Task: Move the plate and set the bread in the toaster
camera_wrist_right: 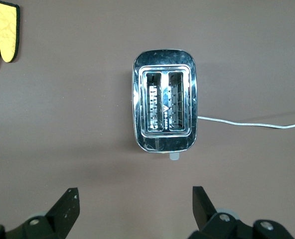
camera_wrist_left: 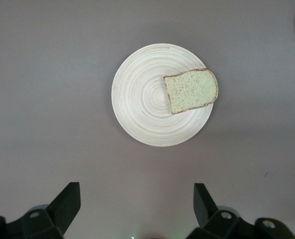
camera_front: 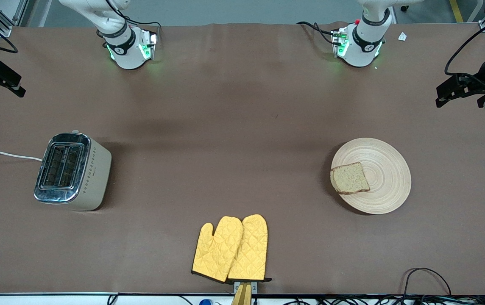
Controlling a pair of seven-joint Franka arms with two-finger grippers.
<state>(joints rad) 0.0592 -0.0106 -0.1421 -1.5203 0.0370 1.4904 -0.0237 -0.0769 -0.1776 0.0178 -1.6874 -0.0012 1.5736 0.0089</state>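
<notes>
A brown table (camera_front: 242, 127) is seen from above, with two white robot arm bases standing along its top edge.

Toward the left arm's end of the table lies a large round pale wooden plate (camera_front: 384, 173) with ring grooves. A squarish slice of speckled light brown bread (camera_front: 349, 178) with a darker crust rests on the plate, at the side of the plate that faces the middle of the table, its crust reaching the plate's rim.

Toward the right arm's end stands a cream-sided toaster (camera_front: 72, 171) with a shiny chrome top and two slots, both holding nothing. A white power cord (camera_front: 5, 155) runs from it to the table's edge.

Between the two, nearer to the front camera, a pair of yellow quilted oven mitts (camera_front: 230, 249) lies flat, one partly over the other.

The left gripper (camera_wrist_left: 135, 204) hangs in the air over the table, looking down on the plate and bread; its two black fingers (camera_wrist_left: 67, 201) are spread wide and hold nothing. The right gripper (camera_wrist_right: 134, 205) hangs over the table by the toaster, its fingers (camera_wrist_right: 66, 205) likewise spread wide with nothing between them.
</notes>
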